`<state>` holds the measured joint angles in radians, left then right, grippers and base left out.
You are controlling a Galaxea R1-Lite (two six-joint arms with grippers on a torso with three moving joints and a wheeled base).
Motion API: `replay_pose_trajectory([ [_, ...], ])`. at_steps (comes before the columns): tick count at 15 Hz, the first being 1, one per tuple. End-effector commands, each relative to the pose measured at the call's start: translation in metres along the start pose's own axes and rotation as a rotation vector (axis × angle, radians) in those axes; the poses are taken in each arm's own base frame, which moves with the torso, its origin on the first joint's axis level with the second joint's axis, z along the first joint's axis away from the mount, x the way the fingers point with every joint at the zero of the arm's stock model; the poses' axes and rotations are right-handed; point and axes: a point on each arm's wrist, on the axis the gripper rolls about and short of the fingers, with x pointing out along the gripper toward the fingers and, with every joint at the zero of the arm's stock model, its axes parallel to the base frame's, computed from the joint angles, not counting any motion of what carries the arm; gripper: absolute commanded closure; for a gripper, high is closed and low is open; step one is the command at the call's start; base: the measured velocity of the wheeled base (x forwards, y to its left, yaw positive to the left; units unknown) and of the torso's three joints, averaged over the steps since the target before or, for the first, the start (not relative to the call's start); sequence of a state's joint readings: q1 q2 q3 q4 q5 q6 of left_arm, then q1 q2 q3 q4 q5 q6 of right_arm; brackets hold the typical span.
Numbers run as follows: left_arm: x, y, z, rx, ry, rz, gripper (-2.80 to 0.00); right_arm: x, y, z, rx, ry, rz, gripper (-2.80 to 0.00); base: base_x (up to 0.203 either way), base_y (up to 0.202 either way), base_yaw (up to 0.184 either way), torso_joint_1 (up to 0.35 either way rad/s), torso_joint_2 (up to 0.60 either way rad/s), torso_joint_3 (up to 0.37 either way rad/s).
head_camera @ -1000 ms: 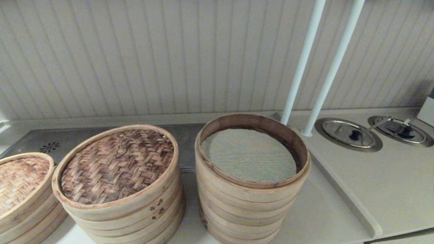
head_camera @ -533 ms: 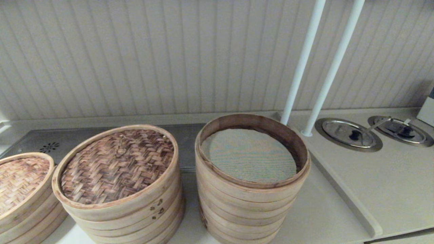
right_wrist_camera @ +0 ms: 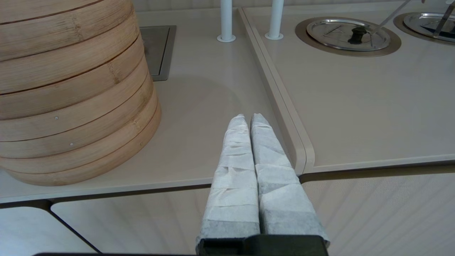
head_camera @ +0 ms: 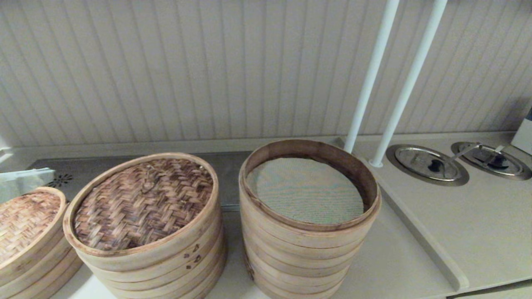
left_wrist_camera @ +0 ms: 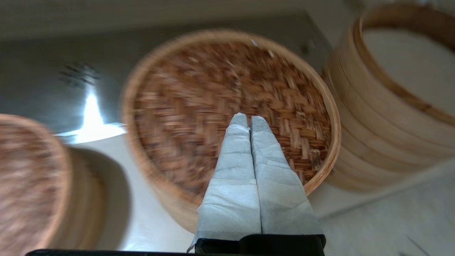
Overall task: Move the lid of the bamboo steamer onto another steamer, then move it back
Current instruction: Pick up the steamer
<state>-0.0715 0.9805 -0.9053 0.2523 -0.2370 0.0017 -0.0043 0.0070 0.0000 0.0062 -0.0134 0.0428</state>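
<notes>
The bamboo steamer lid (head_camera: 143,203) lies flat, woven face up; left gripper (left_wrist_camera: 250,121) above it, jaws closed.

The head view looks forward and down from above the counter (head_camera: 415,249), taking in the bamboo steamer lid (head_camera: 143,203) and, beside it, another steamer (head_camera: 307,216). The left wrist view looks down over the left gripper (left_wrist_camera: 250,119) at that same lid from close above. The right wrist view sits low at the counter's front edge, facing across the counter, with a steamer's side wall (right_wrist_camera: 71,92) at the left.
</notes>
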Motion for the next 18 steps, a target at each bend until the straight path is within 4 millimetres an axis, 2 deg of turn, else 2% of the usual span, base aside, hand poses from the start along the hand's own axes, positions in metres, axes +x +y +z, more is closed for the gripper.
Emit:
replay_pose_trajectory([
  [1,0.054,-0.001,-0.003,-0.013,0.17,-0.083,0.0,0.0,0.0,-0.001,0.0,0.004,-0.001,0.0,0.0,0.0,0.0,0.0,0.0,0.0],
  [5,0.066,-0.009,-0.005,-0.003,0.195,-0.124,0.0,0.0,0.0,-0.001,0.0,0.004,-0.001,0.0,0.0,0.0,0.0,0.0,0.0,0.0],
  [9,0.083,-0.005,-0.007,0.008,0.199,-0.023,0.0,0.0,0.0,-0.001,0.0,0.004,-0.001,0.0,0.0,0.0,0.0,0.0,0.0,0.0],
  [10,0.085,-0.004,-0.01,0.012,0.21,-0.002,-2.8,0.0,0.0,-0.001,0.0,0.004,-0.001,0.0,0.0,0.0,0.0,0.0,0.0,0.0],
  [14,0.099,-0.004,-0.009,0.024,0.174,0.013,-2.8,0.0,0.0,-0.001,0.0,0.004,-0.001,0.0,0.0,0.0,0.0,0.0,0.0,0.0],
  [18,0.128,-0.005,-0.013,0.039,0.174,0.055,-2.8,0.0,0.0,-0.001,0.0,0.004,0.0,0.0,0.0,0.0,0.0,0.0,0.0,0.0],
])
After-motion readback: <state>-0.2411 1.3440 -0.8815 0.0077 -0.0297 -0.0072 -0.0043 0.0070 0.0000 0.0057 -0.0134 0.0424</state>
